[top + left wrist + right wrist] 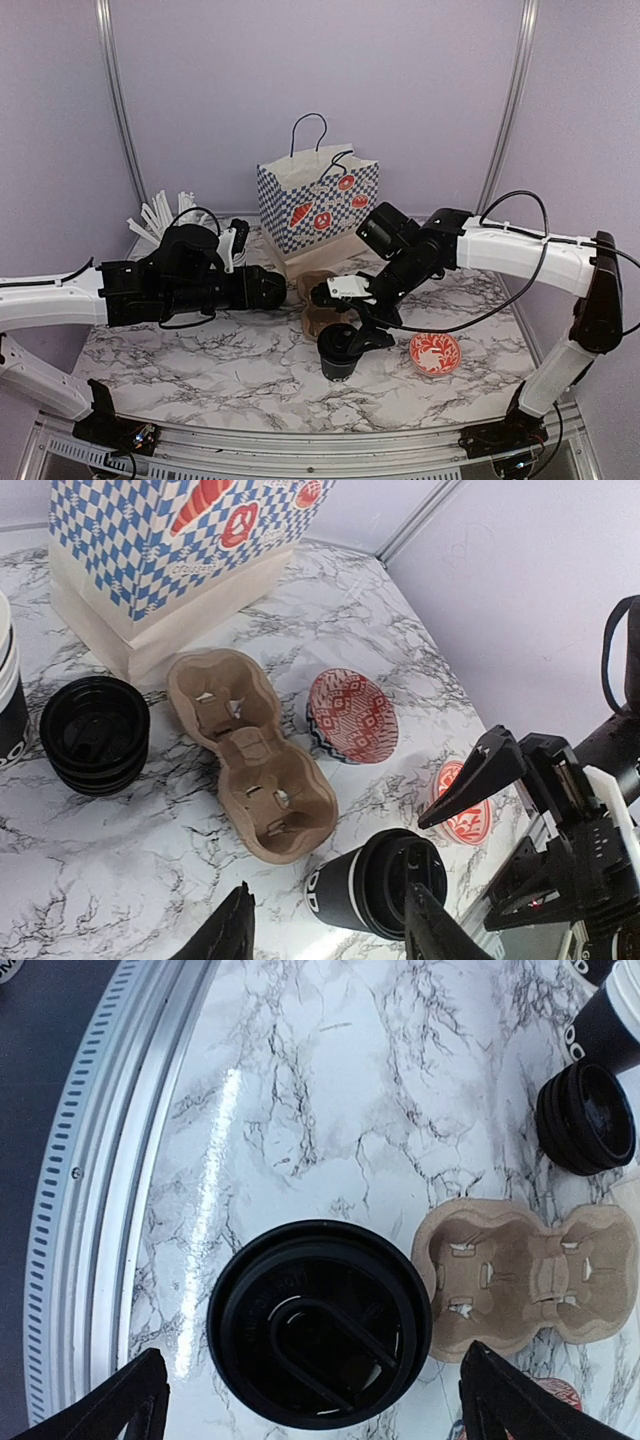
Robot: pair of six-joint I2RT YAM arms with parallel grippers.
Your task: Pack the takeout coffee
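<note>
A black takeout coffee cup [338,355] with its black lid on stands upright on the marble table [200,350], just in front of the brown two-slot pulp carrier [318,303]. My right gripper [356,325] hovers over it, open. In the right wrist view its fingers [128,1402] stand either side of the lid [318,1322] without touching it. The carrier [530,1270] is empty. My left gripper [290,290] is open and empty beside the carrier. In its view the fingertips [232,932] frame the cup [372,882], with the carrier [250,770] beyond.
A blue-checked paper bag [318,205] stands open behind the carrier. A stack of black lids [95,735] and another black cup [8,710] are left of the carrier. One red patterned bowl [350,715] is near the carrier, another [435,353] right of the cup. White straws [160,215] are at back left.
</note>
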